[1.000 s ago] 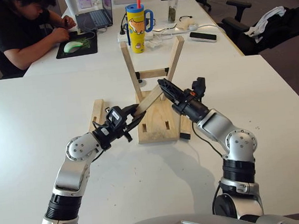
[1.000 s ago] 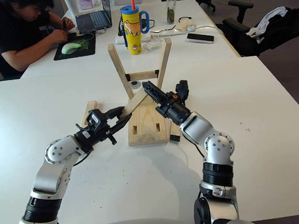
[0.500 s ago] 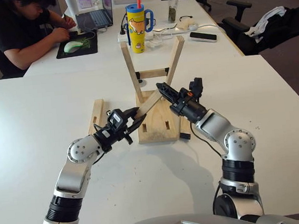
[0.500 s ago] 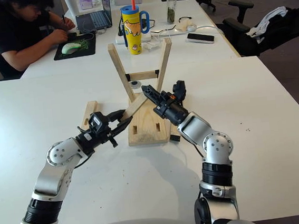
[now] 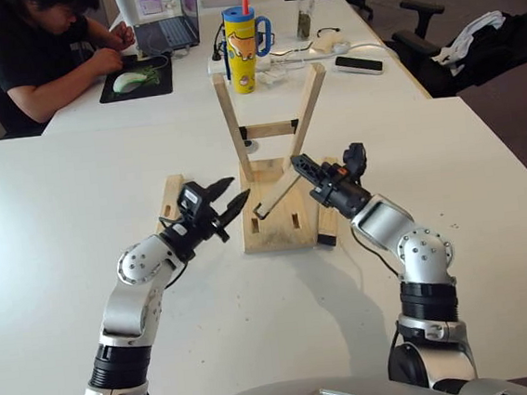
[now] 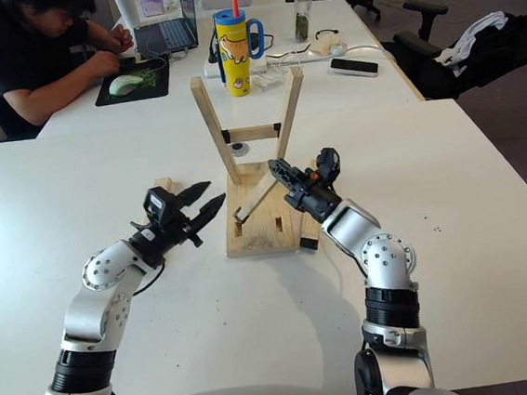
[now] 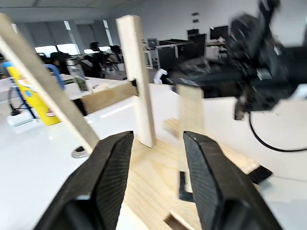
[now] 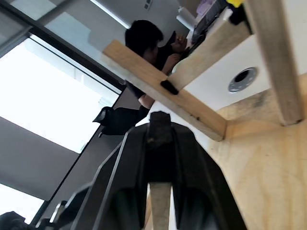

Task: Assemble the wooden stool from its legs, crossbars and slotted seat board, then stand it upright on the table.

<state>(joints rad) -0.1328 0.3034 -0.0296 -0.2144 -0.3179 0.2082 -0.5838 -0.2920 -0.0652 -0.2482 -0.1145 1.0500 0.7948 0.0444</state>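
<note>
Left eye view: right gripper (image 5: 301,168), clamping a crossbar (image 5: 276,199), should square it to a slot in a loose leg; left gripper (image 5: 236,189) gapes beside the board.

Bright, even room light leaves soft shadows on the white table (image 5: 485,167); windows (image 8: 48,100) glare white.
</note>
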